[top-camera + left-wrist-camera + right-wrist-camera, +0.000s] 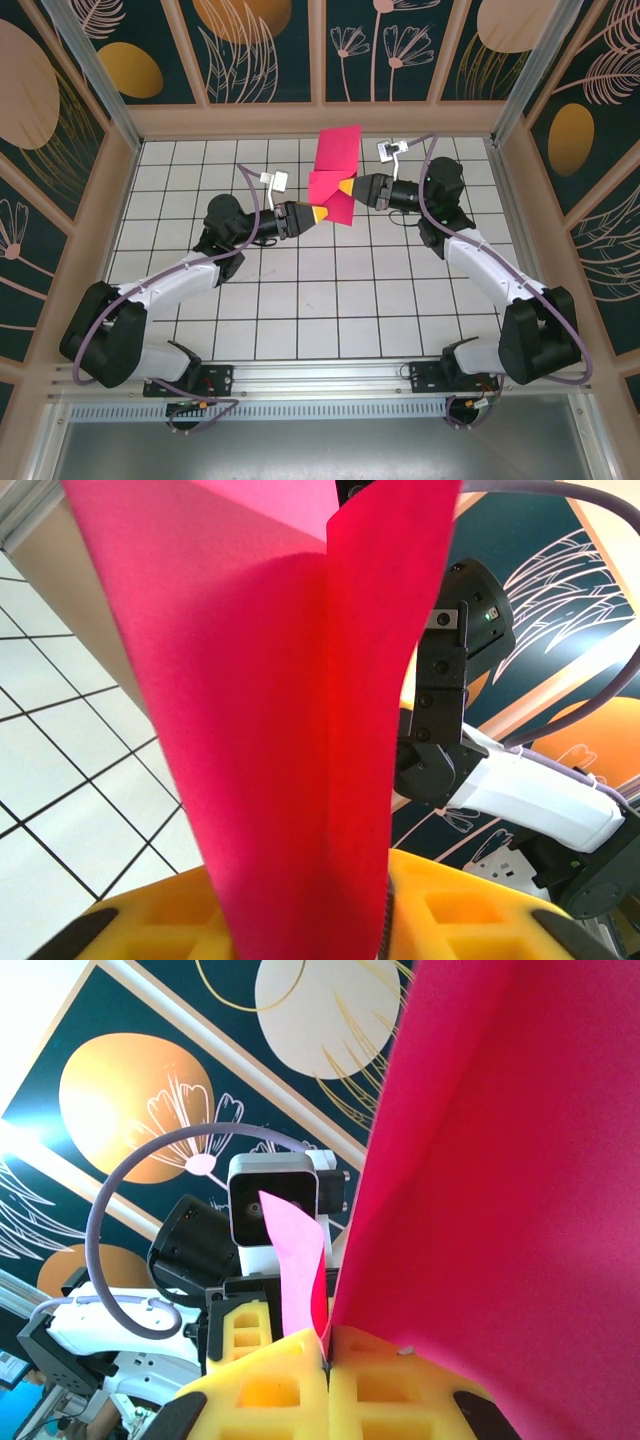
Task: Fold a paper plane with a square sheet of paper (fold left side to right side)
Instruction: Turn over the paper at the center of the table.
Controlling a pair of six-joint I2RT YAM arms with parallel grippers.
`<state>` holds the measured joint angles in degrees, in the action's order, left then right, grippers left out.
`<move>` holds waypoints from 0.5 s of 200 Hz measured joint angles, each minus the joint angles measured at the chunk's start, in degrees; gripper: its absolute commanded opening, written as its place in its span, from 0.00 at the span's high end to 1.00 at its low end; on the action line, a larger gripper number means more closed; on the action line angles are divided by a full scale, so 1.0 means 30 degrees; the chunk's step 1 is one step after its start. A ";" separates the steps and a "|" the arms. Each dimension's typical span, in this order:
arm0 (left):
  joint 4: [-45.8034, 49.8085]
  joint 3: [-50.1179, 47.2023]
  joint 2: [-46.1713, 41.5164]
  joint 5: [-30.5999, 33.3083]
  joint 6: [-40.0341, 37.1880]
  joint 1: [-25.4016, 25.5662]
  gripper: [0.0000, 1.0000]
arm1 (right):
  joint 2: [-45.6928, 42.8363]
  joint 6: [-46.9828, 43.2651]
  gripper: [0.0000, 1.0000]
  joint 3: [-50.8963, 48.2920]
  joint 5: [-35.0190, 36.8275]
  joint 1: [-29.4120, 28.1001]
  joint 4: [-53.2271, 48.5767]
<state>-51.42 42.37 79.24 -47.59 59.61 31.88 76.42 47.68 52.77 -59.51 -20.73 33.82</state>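
Overhead, the left end effector has its yellow tips still partly open at the lower left part of a thin magenta-pink sheet of paper. From its wrist camera, the paper drops down between the yellow fingers, which stand apart on either side of it. The right end effector meets the same sheet from the other side, just beside the left one. In its own wrist view it is closed tight, its two yellow pads touching along a seam with the paper's edge nipped in it. The sheet is held up off the white tiled table, over its far middle, bent rather than flat: one panel stands toward the back wall, and another hangs lower between the two arms. A narrow paler strip of it curls toward the left arm's white wrist camera.
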 measured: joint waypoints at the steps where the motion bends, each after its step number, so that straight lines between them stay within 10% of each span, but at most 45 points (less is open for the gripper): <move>1: 0.0000 0.0000 0.0000 0.0000 -0.0007 0.0000 0.72 | 0.0000 0.0015 1.00 0.0000 -0.0007 0.0000 -0.0007; 61: 0.0248 0.0000 -0.0168 -0.0007 -0.0546 0.0007 0.95 | -0.0102 0.0029 1.00 -0.0022 -0.0146 0.0000 -0.1086; 100: 0.1129 0.0000 -0.0248 0.0051 -0.1246 0.0007 1.00 | -0.0299 -0.0969 0.61 -0.0058 0.0051 0.0131 -0.2732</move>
<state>-48.03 42.37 78.50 -47.44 55.88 31.90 75.53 44.77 52.60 -59.35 -20.34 25.63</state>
